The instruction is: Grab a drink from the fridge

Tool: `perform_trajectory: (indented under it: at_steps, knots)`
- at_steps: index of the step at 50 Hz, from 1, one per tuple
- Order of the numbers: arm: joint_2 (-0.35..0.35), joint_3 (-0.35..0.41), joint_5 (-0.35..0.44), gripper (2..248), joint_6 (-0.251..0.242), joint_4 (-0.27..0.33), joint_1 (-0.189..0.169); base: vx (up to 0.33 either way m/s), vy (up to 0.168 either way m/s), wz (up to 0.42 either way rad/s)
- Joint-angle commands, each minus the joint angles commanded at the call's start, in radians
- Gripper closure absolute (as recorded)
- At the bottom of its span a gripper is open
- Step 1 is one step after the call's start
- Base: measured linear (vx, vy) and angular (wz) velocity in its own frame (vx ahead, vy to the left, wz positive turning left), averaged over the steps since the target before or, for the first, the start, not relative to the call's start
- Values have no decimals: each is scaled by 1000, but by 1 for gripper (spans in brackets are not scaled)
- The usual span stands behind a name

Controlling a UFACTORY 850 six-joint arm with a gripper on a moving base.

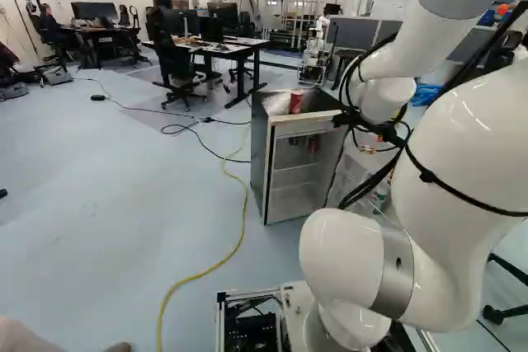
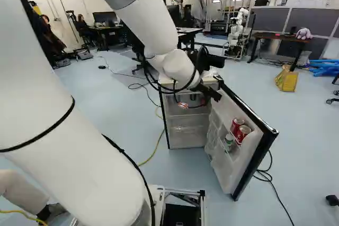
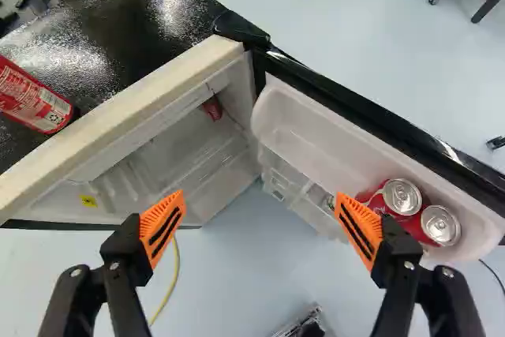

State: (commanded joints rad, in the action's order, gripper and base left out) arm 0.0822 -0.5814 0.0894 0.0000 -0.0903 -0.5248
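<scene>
Wrist view, twelve o'clock ahead: two red cans [image 3: 402, 196] sit in the door shelf [image 3: 312, 128], three o'clock from the end effector [image 2: 214, 95]. End effector spread wide. Fridge [image 1: 260, 154] door open; red cylinder [image 3: 35, 100] on top, ten o'clock.

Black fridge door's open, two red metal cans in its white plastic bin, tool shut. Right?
No: the black two-fingered tool is open, orange pads wide apart in the wrist view. The rest holds: black door open, two red metal cans in its white bin.
</scene>
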Motion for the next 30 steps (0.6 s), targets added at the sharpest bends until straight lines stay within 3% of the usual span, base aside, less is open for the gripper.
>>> perform_trajectory:
  at_steps: [30]
  knots:
    - [-5, -82, -15, 3, 0, 0, -90, 0, 0, 0]
